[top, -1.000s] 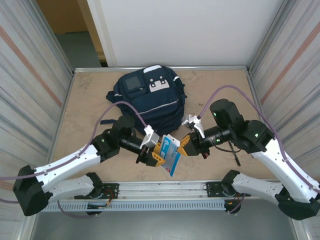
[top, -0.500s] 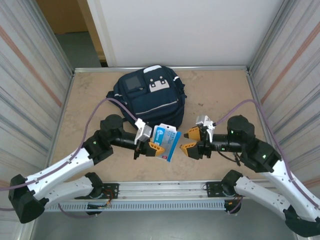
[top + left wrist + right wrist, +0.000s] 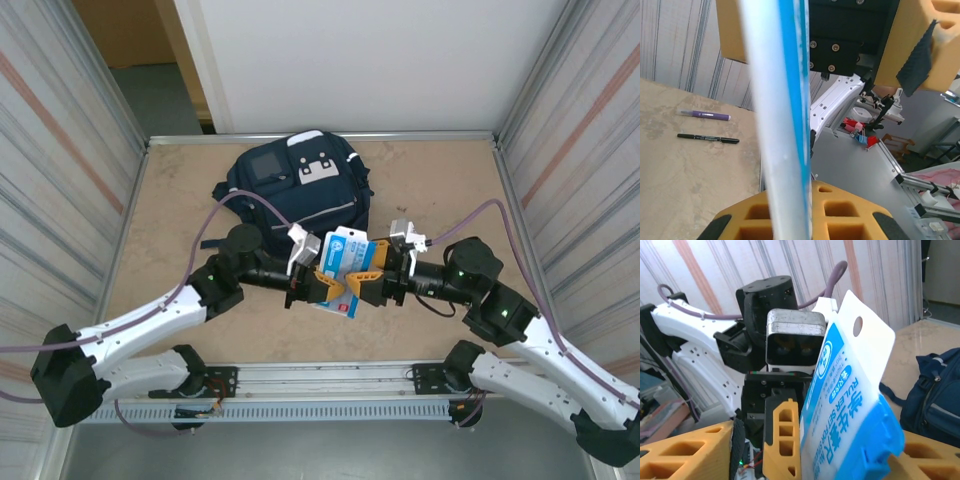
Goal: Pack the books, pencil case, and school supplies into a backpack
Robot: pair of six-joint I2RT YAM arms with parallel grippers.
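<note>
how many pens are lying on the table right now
2: a purple pen and a black pen just below it in the left wrist view, lying roughly parallel on the table. More may be hidden elsewhere.

A light-blue ruler packet (image 3: 343,252) hangs tilted above the table (image 3: 180,200), near the navy backpack (image 3: 300,200), which looks closed.
</note>
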